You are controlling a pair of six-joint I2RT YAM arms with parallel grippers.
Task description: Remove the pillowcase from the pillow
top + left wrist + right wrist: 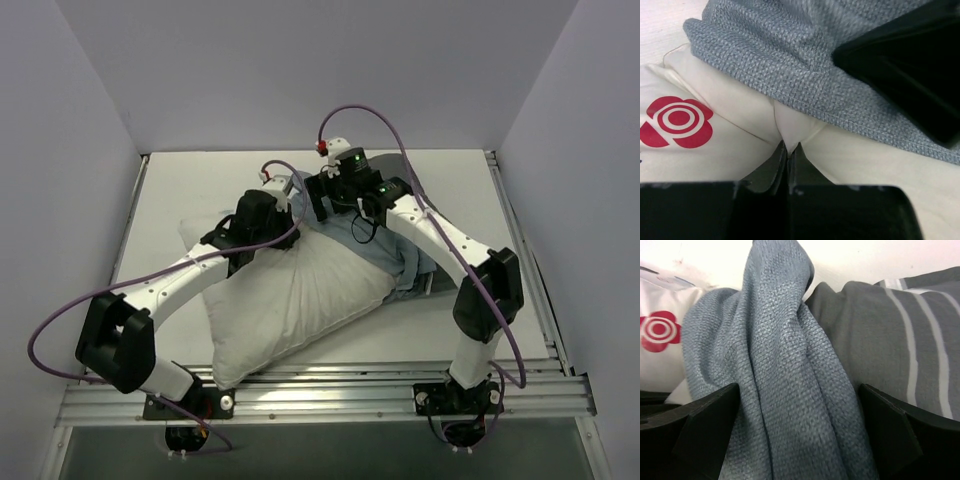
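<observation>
Both arms reach in toward 12 o'clock. My left end effector (788, 150) is pinched tight on the pillow (290, 300), long axis 7-to-1. The right end effector (797, 405) straddles bunched pillowcase (385, 245) at the pillow's 1 o'clock end; it's not clamped yet.

We are seeing a white bench (200, 180) lying flat inside a plain enclosure. A pale back wall (320, 70) is rising behind it, a left wall (60, 200) and a right wall (590, 180) are closing in the sides. A ribbed metal rail (330, 395) is running along the bench's near edge, and a second metal rail (522, 250) is running down its right edge. Below the near rail a dark strip (320, 455) is showing. In the left wrist view a bare bit of bench (660, 20) is showing top left.
</observation>
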